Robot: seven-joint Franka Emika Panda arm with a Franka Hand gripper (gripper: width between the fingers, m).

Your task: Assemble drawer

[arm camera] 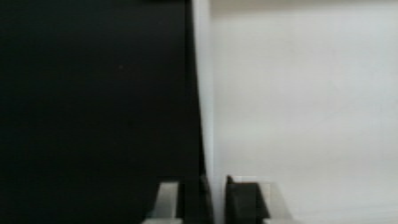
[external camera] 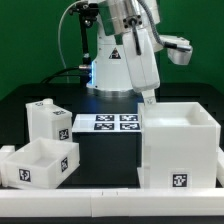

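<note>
The drawer's large white open shell (external camera: 180, 150) stands at the exterior view's right, with a tag on its front. My gripper (external camera: 148, 99) reaches down onto the top edge of the shell's wall that faces the marker board. In the wrist view the gripper (arm camera: 206, 192) straddles that thin white wall (arm camera: 203, 100), with one finger (arm camera: 171, 203) on the dark side and the other on the white side, shut on it. Two smaller white trays sit at the exterior view's left, one further back (external camera: 47, 119) and one nearer the front (external camera: 40, 163).
The marker board (external camera: 108, 124) lies flat between the trays and the shell. A low white rail (external camera: 110, 205) runs along the table's front edge. The robot's base (external camera: 112, 70) stands behind the board.
</note>
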